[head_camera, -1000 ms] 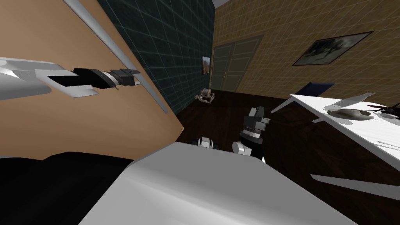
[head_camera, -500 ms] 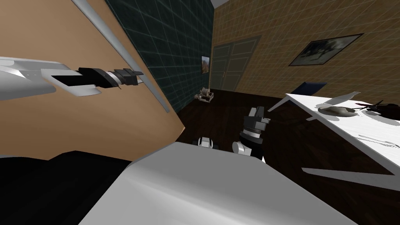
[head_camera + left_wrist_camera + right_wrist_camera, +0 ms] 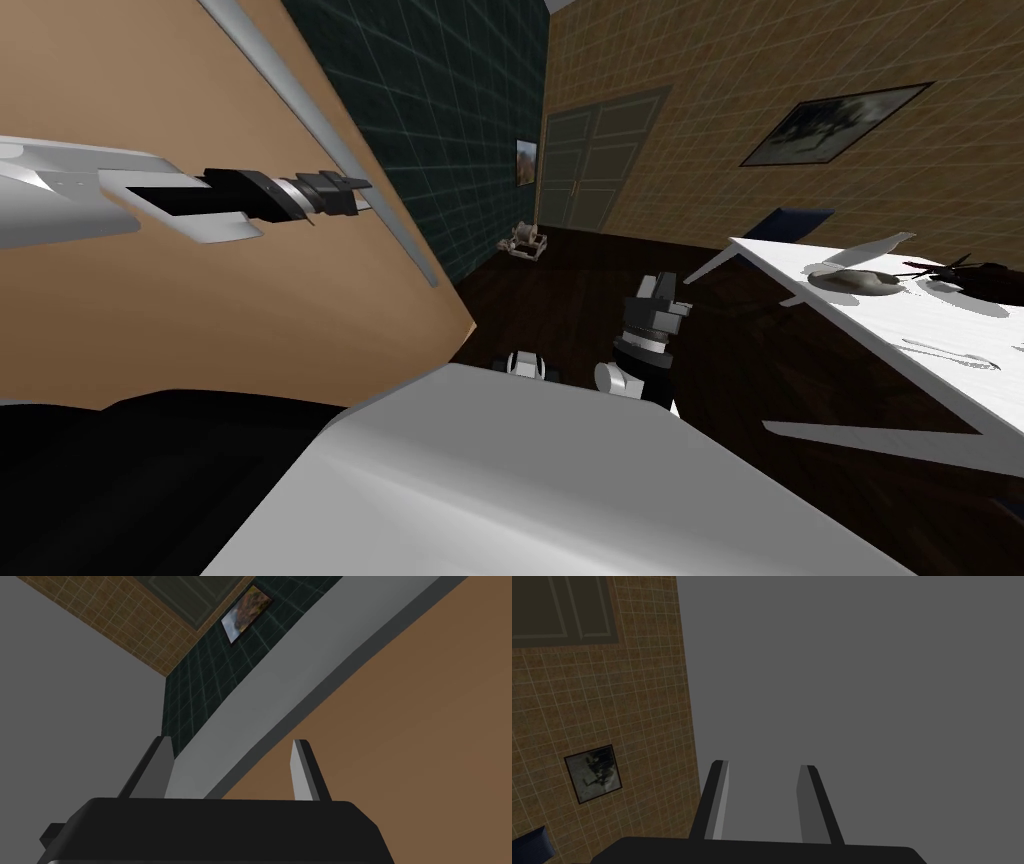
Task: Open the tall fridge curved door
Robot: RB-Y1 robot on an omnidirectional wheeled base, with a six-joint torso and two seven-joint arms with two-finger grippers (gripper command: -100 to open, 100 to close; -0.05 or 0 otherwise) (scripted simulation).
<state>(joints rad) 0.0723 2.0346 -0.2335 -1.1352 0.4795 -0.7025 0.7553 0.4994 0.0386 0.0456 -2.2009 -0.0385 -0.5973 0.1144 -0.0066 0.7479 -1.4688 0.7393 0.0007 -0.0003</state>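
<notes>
**Desk:** Where is the fridge door from where you sit?

**Operator:** Close on my left. In the head view the fridge door (image 3: 200,300) is a broad brown face. Its handle (image 3: 403,245), a long pale grey bar, runs slantwise across it (part of that slant is my camera's roll). A black area (image 3: 100,480) shows below the door's lower edge.

**Desk:** And the left arm?

**Operator:** I have it stretched out to the bar, with the left tool (image 3: 362,195) right at it, partway along the length I can see. From the wrist, the left tool (image 3: 230,741) is released. Its fingers (image 3: 300,771) stand wide apart, and the handle (image 3: 310,671) passes between them, closer to one blade than the other. I cannot tell whether that blade touches the bar. The brown door lies just behind the bar.

**Desk:** The right one?

**Operator:** The right tool (image 3: 662,285) sits low in front of me over the dark floor (image 3: 560,300), pointing up, well apart from the door. In its own wrist view the right tool (image 3: 763,764) has its two blades parted with nothing between them, so it is released too.

**Desk:** Anything else nearby?

**Operator:** A white worktop (image 3: 900,320) off to my right, with a flat grey thing (image 3: 850,281) and a dark thing (image 3: 975,275) near its far edge.
</notes>
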